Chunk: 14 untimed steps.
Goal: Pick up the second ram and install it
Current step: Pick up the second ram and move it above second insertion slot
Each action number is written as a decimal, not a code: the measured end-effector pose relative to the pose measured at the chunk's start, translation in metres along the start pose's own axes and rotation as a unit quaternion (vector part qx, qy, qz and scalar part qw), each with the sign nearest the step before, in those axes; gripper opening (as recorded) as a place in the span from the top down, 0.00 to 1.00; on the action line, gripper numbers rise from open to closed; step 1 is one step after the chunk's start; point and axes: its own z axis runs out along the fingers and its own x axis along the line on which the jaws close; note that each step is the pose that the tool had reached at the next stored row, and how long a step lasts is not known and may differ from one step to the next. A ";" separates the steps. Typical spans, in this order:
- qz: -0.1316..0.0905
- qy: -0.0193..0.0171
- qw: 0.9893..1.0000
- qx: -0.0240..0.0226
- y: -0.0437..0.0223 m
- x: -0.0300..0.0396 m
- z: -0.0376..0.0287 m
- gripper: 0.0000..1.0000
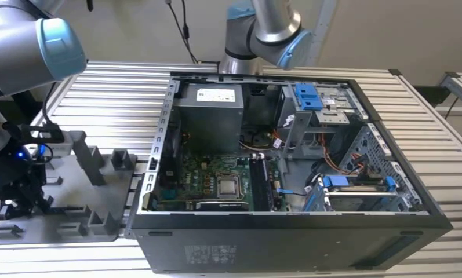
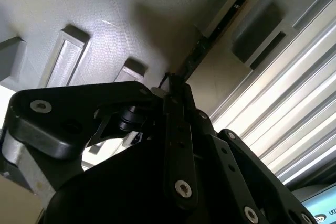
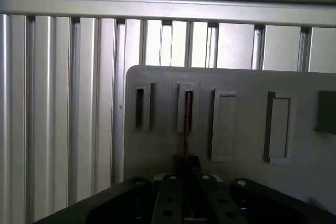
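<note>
Exterior view, gripper (image 1: 18, 207) above grey fixture (image 1: 101, 194), slatted table (image 1: 121, 87), pale wall (image 1: 393, 29)

Slatted metal table (image 1: 115, 116), 1 open computer case (image 1: 293, 246), 1 grey fixture plate (image 1: 68, 191) (alongside)

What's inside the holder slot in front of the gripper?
A thin dark ram stick stands edge-on in that slot of the grey holder. The gripper covers its near end; the slot floor is hidden.

second ram (image 3: 187, 129), thin dark strip seen edge-on, standing in a narrow slot of the grey holder plate (image 3: 247, 85)
</note>
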 end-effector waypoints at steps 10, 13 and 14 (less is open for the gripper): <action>0.000 0.000 1.000 0.000 0.0000 0.0000 0.0004 0.86; 0.000 0.000 1.000 0.000 0.0000 0.0000 0.0005 0.86; 0.000 0.000 1.000 0.000 0.0000 0.0000 0.0006 0.86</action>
